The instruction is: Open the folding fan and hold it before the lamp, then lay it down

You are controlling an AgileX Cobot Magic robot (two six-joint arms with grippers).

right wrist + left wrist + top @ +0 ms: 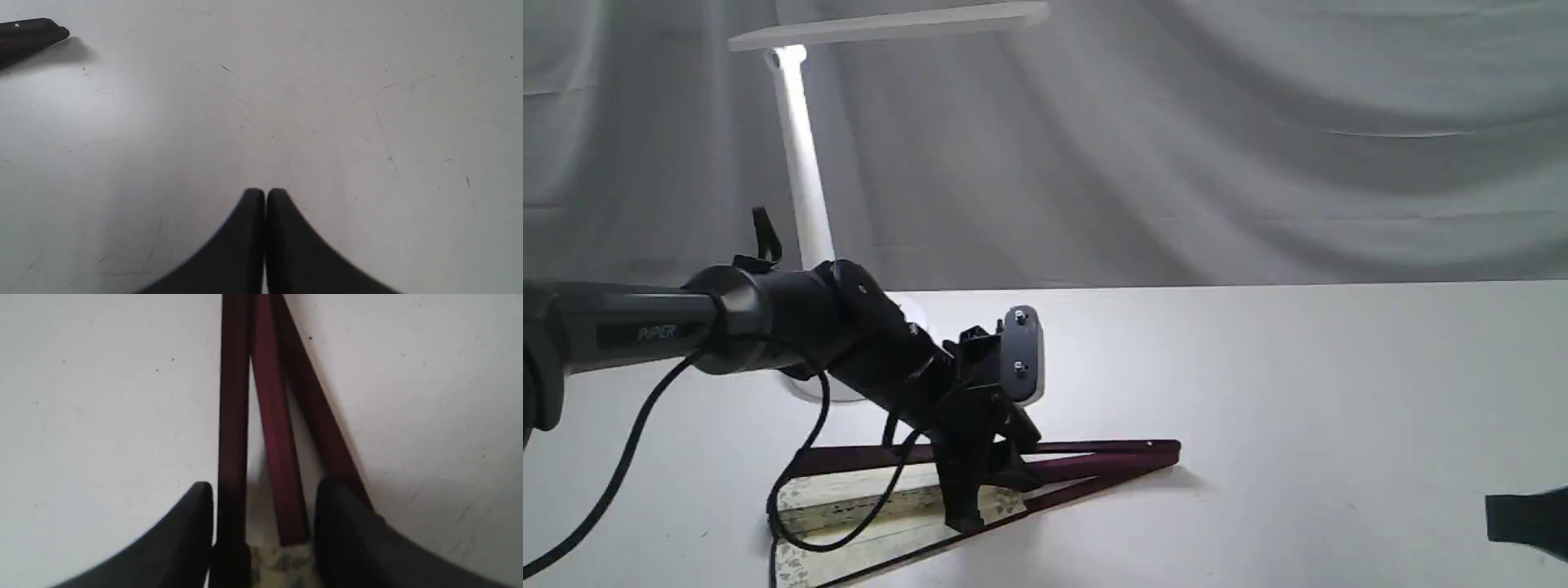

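The folding fan lies partly spread on the white table, its maroon ribs meeting at a pivot on the right and its cream leaf to the left. My left gripper reaches down onto the fan where the ribs meet the leaf. In the left wrist view its fingers stand apart, straddling two of the fan's ribs, while a third rib runs behind the other finger. My right gripper is shut and empty above bare table, low at the right edge. The lamp stands lit behind the left arm.
The white table stretches wide to the right of the fan. A grey cloth backdrop hangs behind it. The left arm's black cable loops down over the fan's leaf. The fan's pivot end shows in a corner of the right wrist view.
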